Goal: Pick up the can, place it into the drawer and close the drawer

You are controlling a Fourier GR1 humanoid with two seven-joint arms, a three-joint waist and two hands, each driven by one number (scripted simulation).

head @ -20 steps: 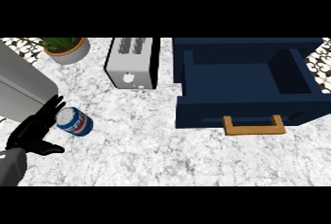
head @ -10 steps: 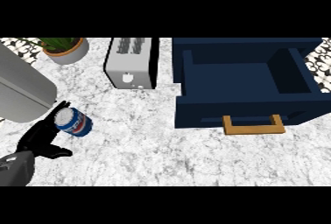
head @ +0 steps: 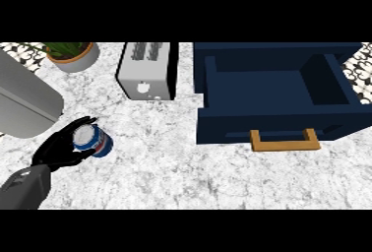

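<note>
My left hand (head: pixel 58 151) has its fingers (head: pixel 76 126) curled round the can (head: pixel 99 143), which stands about upright over the table (head: pixel 167 172), well to the left of the open drawer (head: pixel 276 120), so the carry goes rightward.

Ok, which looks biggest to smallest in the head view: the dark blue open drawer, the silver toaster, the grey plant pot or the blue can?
1. dark blue open drawer
2. silver toaster
3. grey plant pot and blue can: about alike; the black left hand covers part of the can, so unranked.
</note>
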